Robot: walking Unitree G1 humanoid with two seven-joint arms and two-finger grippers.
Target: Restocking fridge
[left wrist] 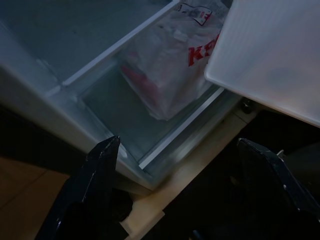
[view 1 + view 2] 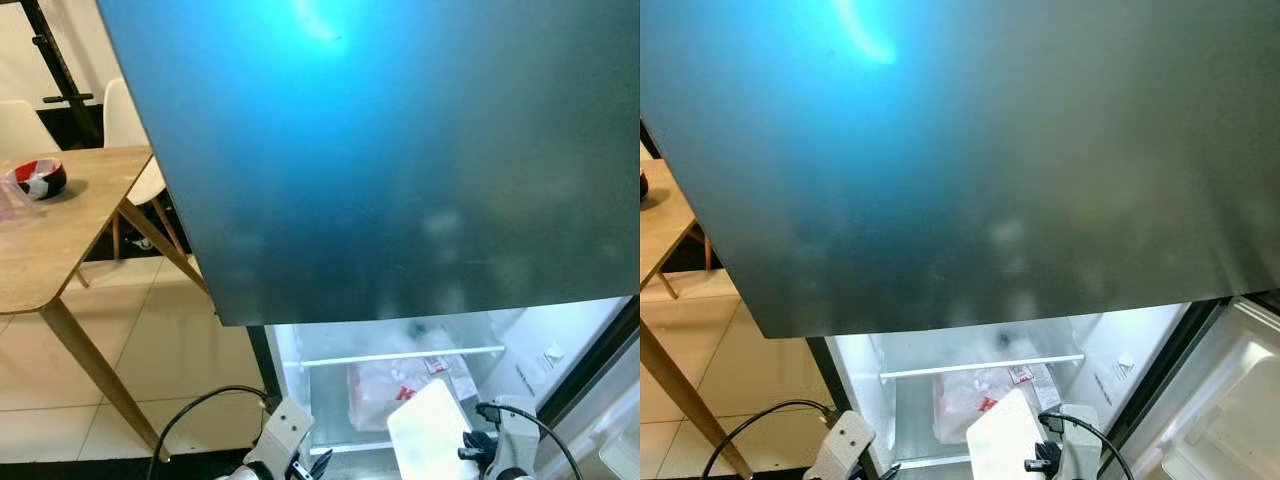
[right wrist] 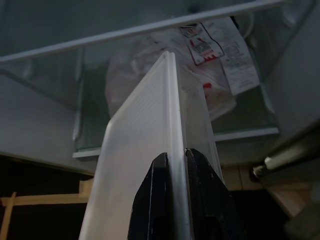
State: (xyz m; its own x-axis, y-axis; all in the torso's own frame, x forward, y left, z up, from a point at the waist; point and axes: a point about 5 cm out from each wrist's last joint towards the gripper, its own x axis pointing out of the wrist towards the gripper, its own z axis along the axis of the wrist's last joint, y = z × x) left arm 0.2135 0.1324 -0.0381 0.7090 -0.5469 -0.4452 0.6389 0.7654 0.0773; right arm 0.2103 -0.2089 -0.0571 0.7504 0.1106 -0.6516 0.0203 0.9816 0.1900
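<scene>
The right gripper (image 3: 174, 165) is pinching the rim of a flat, translucent white plastic container (image 3: 145, 150) between its narrow-set black fingers, holding it on edge just in front of the open lower compartment of the white fridge (image 2: 300, 380). Inside, a crumpled white plastic bag with red lettering (image 1: 167, 65) is lying on the glass shelf (image 1: 115, 110) below a white shelf rail (image 2: 400, 356). The left gripper (image 1: 180, 170) is hovering before the compartment's lower edge, fingers spread wide and holding nothing, while the fridge's dark glossy upper door (image 2: 400, 150) is looming overhead, with a light wooden table (image 2: 60, 240) carrying a red-and-black bowl (image 2: 38, 178) standing off to the left.
</scene>
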